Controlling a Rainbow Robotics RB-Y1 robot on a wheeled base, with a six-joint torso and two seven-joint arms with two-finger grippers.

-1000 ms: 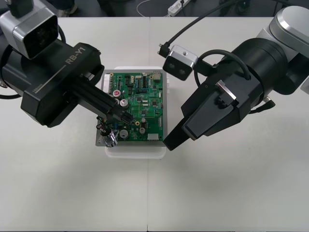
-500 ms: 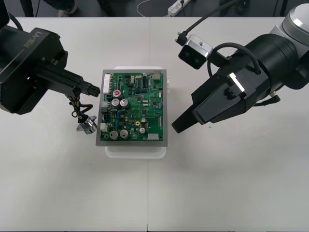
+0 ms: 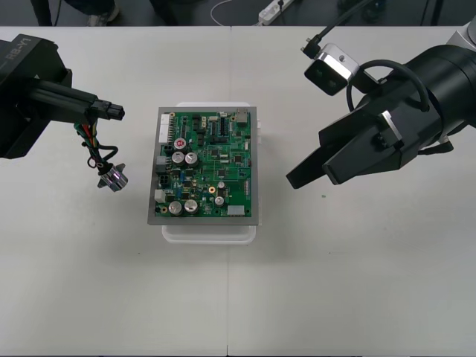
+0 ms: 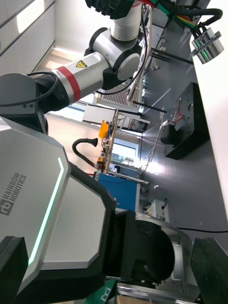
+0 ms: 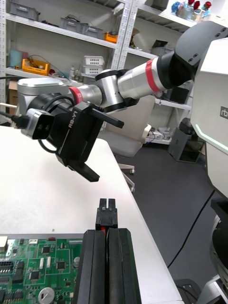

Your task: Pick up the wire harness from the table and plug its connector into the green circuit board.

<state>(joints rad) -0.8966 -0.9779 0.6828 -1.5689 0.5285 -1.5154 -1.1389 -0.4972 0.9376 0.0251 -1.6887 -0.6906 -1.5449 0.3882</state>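
Your left gripper (image 3: 101,111) has its fingers (image 5: 95,270) pressed together on the black plug (image 3: 112,113) of the harness (image 3: 94,147). It holds it over the table (image 3: 238,297) just beside the far left corner of the green circuit board (image 3: 208,165), apart from it. The plug lies in line with the fingers, and its free end points across toward the board; in the left wrist view it juts straight out past the fingertips. From the back of the plug the red, green and black wires (image 3: 90,136) curl away toward the near edge of the table. The harness's long axis therefore runs roughly alongside the board's left edge. It ends in the round metal socket (image 3: 113,177), which faces outward. The socket hangs clear of the table. The board sits square on its white base (image 3: 208,232), with its long side running far to near.

Your right gripper (image 3: 306,167) is on the opposite side, near the board's right edge but clear of it. Its fingers (image 4: 12,266) are spread wide around nothing and slant toward the board.
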